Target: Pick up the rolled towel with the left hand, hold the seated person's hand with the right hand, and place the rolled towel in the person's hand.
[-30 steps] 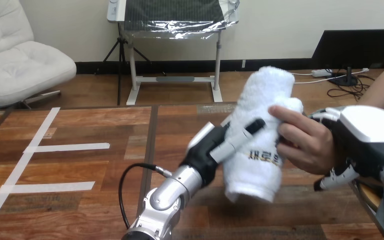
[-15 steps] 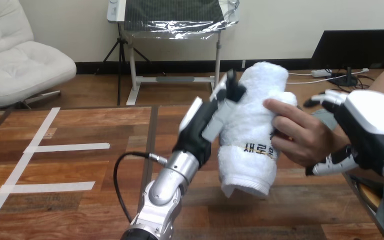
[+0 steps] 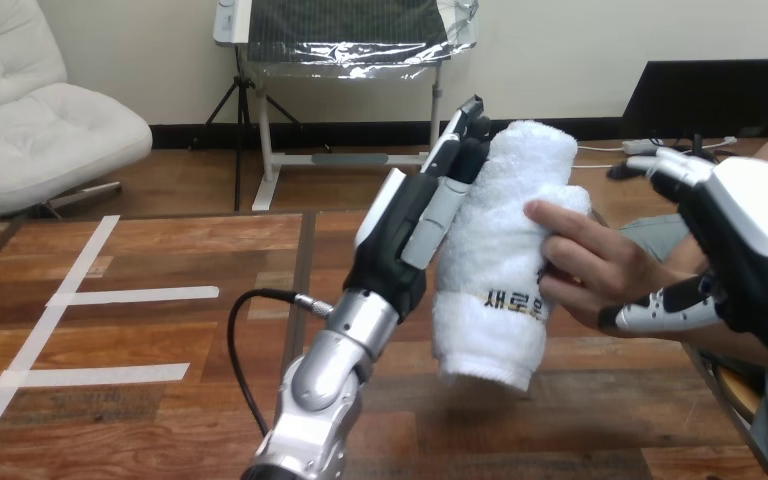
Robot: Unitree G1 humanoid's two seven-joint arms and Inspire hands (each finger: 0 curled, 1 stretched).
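Left hand (image 3: 410, 235) fingers straight against fluffy white rolled towel (image 3: 500, 250), person's hand (image 3: 590, 270) gripping it, right hand (image 3: 750, 240) spread behind

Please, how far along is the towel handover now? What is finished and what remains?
Done: the rolled towel is up off the wooden table, upright, and the person's hand is curled round its right side. In hand: the left hand lies with straight fingers along the towel's left side; the right hand sits behind the person's hand, grip unclear. Left: probably the left hand only needs to draw away.
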